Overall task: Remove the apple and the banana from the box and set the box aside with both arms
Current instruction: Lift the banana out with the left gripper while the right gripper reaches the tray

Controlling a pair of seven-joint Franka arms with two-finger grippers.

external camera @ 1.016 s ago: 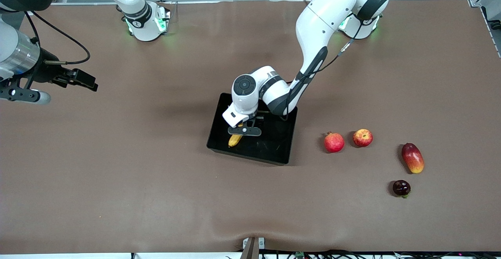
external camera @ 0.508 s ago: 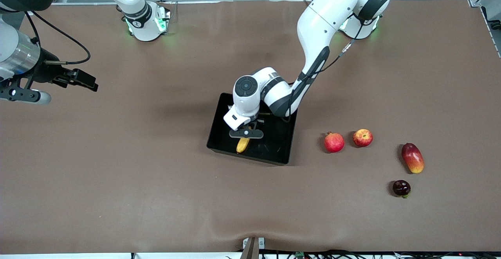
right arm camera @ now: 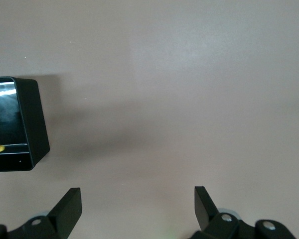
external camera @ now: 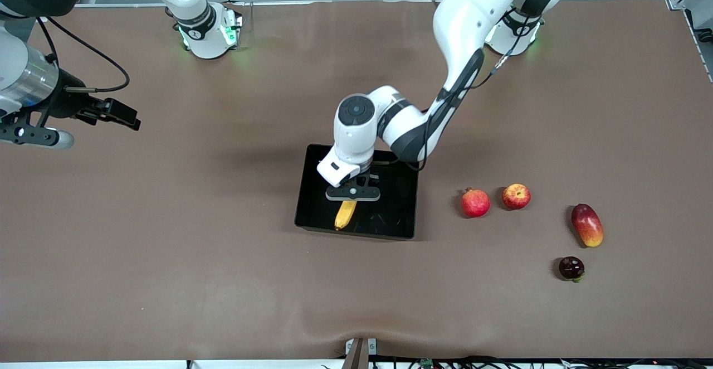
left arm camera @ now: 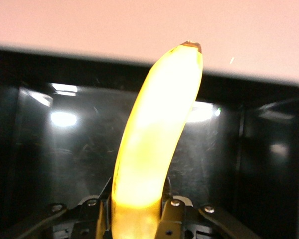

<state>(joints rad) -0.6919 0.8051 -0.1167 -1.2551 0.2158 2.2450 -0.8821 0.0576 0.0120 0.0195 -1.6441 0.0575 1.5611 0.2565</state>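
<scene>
A brown table carries the black box. Left gripper over it, jaws clamped on the banana. Right gripper waits at nine o'clock, jaws apart

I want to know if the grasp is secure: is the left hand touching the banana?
Touching. In the left wrist view the left hand has its fingers pressed against both sides of the banana, over the black tray.

Tray at centre of tabletop. Banana above tray, its free end at 6 o'clock, its other end clamped in left gripper over tray. From tray toward 3 o'clock: pomegranate, apple just beside it, mango. Right gripper spread over bare tabletop at 9 o'clock.
</scene>
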